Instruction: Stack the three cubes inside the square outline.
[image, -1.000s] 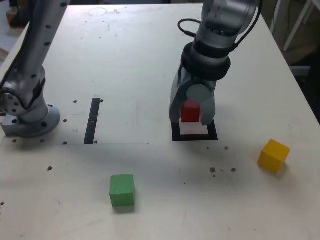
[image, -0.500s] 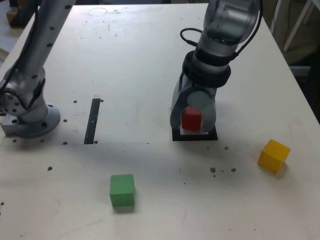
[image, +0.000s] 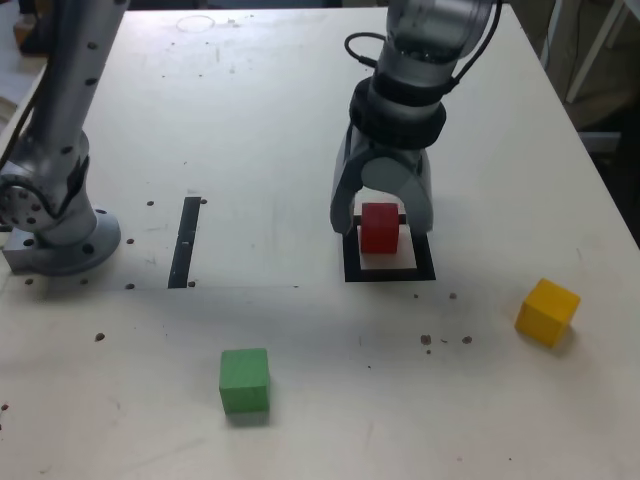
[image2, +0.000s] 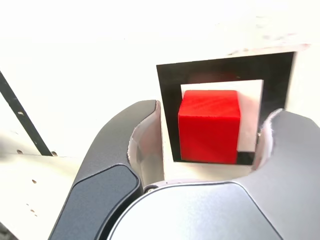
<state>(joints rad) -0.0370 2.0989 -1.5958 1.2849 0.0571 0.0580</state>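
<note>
- Exterior view: since a second ago the gripper (image: 382, 222) has spread its jaws off the red cube (image: 379, 227), now resting free inside the outline (image: 352, 272); green cube (image: 244, 379) and yellow cube (image: 546, 311) wait apart.
- Wrist view: gaps show between the jaws and the red cube (image2: 209, 126), so stacking's first step looks done.

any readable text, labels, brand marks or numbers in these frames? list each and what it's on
None. No words, numbers or logos show in either view: the red cube, green cube, yellow cube, square outline, black strip, gripper and table are all unmarked.
</note>
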